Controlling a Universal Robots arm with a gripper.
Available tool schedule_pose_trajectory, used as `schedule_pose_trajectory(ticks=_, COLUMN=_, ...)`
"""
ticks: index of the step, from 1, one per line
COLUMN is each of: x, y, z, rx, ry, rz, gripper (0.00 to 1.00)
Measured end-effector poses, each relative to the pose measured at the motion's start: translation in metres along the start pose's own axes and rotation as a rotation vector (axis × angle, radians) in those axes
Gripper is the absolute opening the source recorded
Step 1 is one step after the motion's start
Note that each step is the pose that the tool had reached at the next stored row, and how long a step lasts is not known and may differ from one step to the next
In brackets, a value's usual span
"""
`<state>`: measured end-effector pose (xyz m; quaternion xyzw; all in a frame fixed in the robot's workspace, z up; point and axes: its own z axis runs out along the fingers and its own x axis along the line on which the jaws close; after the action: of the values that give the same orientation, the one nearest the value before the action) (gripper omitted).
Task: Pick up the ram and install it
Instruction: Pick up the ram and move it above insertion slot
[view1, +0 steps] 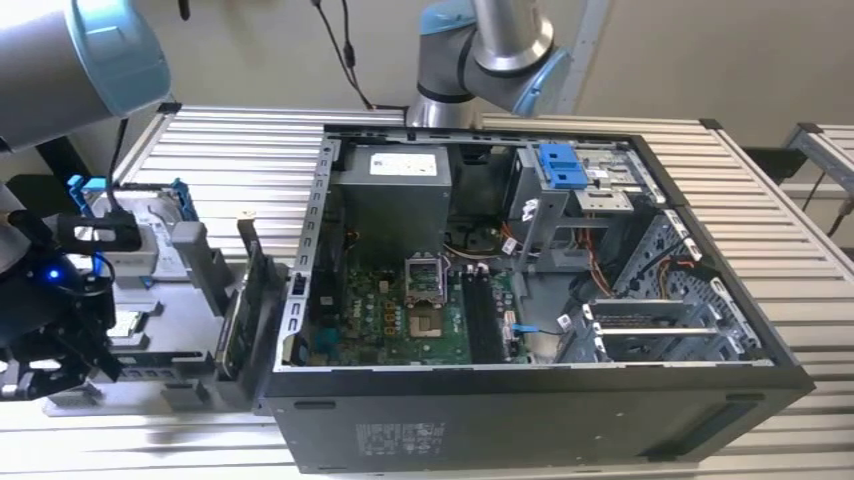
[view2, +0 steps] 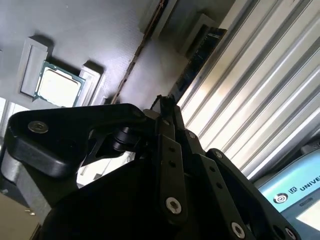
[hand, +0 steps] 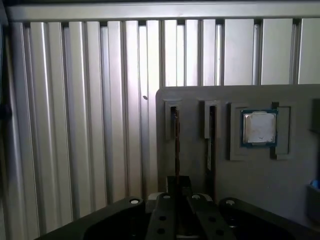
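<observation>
Black-linked claw (hand: 177, 186) nearest the lens, its tip at the near end of the long, thin dark green ram stick (hand: 175, 142). It is clamped on the stick. Ram stick stands on edge in a narrow slot of the grey moulded tray (hand: 196, 95), probably so its thin edge is offered for pinching. A similar stick (hand: 211, 140) sits in the neighbouring slot, with a square silver processor (hand: 258, 127) just beside. Tray rests on the ribbed aluminium desk (hand: 75, 125), at the exterior view's left, beside the open black computer case (view1: 534, 420).

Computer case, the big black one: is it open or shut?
Open. The black metal computer case has no cover on its upward side, and the green motherboard inside shows plainly.
</observation>
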<state>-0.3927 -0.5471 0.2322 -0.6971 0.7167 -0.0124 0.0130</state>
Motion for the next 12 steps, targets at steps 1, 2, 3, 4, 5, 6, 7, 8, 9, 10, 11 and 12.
schedule_pose_trajectory(ticks=1, x=0.0, y=0.0, z=-0.001, rx=0.0001, ry=0.0, rz=0.0, gripper=0.14)
schedule_pose_trajectory(ticks=2, x=0.0, y=-0.0001, z=-0.0019, rx=0.0, ry=-0.0001, rz=0.0, gripper=0.14)
schedule_pose_trajectory(ticks=3, x=0.0, y=-0.0001, z=-0.0027, rx=0.0001, ry=-0.0001, rz=0.0, gripper=0.14)
schedule_pose_trajectory(ticks=4, x=0.0, y=-0.0001, z=-0.0035, rx=0.0, ry=0.0, rz=0.0, gripper=0.14)
schedule_pose_trajectory(ticks=5, x=0.0, y=-0.0001, z=-0.0043, rx=0.0, ry=0.0, rz=0.0, gripper=0.14)
schedule_pose_trajectory(ticks=6, x=0.0, y=-0.0002, z=-0.005, rx=0.0, ry=0.0, rz=0.0, gripper=0.14)
schedule_pose_trajectory(ticks=7, x=0.0, y=-0.0002, z=-0.0058, rx=0.0001, ry=-0.0001, rz=0.0, gripper=0.14)
schedule_pose_trajectory(ticks=8, x=0.0, y=-0.0002, z=-0.0066, rx=0.0001, ry=-0.0001, rz=0.0, gripper=0.14)
schedule_pose_trajectory(ticks=9, x=0.0, y=-0.0002, z=-0.0075, rx=0.0, ry=0.0, rz=0.0, gripper=0.14)
schedule_pose_trajectory(ticks=10, x=0.0, y=-0.0003, z=-0.0082, rx=0.0, ry=-0.0001, rz=0.0, gripper=0.14)
schedule_pose_trajectory(ticks=11, x=0.0, y=-0.0003, z=-0.0092, rx=0.0, ry=-0.0001, rz=0.0, gripper=0.14)
schedule_pose_trajectory(ticks=12, x=0.0, y=-0.0003, z=-0.0102, rx=0.0, ry=0.0, rz=0.0, gripper=0.14)
